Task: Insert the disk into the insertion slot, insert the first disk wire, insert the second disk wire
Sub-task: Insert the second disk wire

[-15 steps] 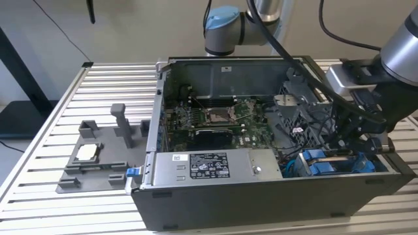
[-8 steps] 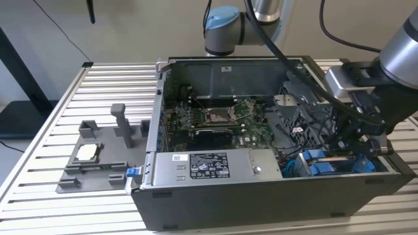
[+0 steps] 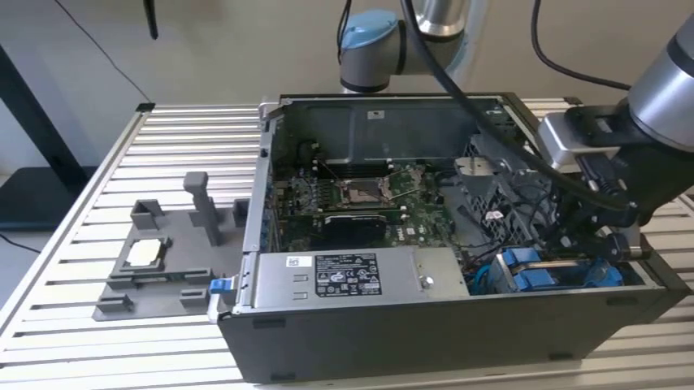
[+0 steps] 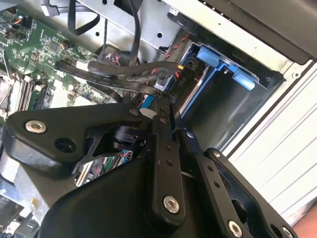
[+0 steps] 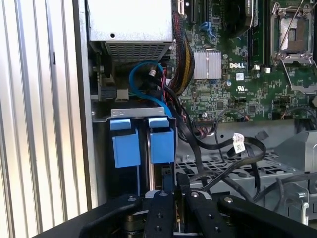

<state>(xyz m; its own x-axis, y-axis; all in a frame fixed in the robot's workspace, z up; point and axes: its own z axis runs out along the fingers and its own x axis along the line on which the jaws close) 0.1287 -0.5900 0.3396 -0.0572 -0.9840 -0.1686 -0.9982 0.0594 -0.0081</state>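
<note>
My gripper [image 3: 580, 244] reaches down into the open computer case at the exterior view's right, just above the insertion slot [image 3: 558, 276]. In the second wrist view its black fingers [image 4: 163, 129] are pressed together, shut on the end of a flat black disk wire [image 4: 119, 74] that runs back over the board. The slot is a grey cage [image 5: 143, 113] with bright blue plastic pieces [image 5: 162, 144] in its mouth. A thin silver edge [image 5: 149, 163] between them looks like the disk seated in its blue carrier; its label is hidden. The gripper [image 5: 176, 181] hangs beside that edge.
A grey labelled power-supply box [image 3: 336, 280] lies along the case's front wall. The green motherboard [image 3: 369, 203] with its square processor socket [image 5: 292, 34] fills the middle. Loose black cables [image 5: 237, 163] and a blue cable [image 5: 143, 79] crowd the bay. A grey fixture [image 3: 162, 260] sits on the slatted table [image 3: 109, 162].
</note>
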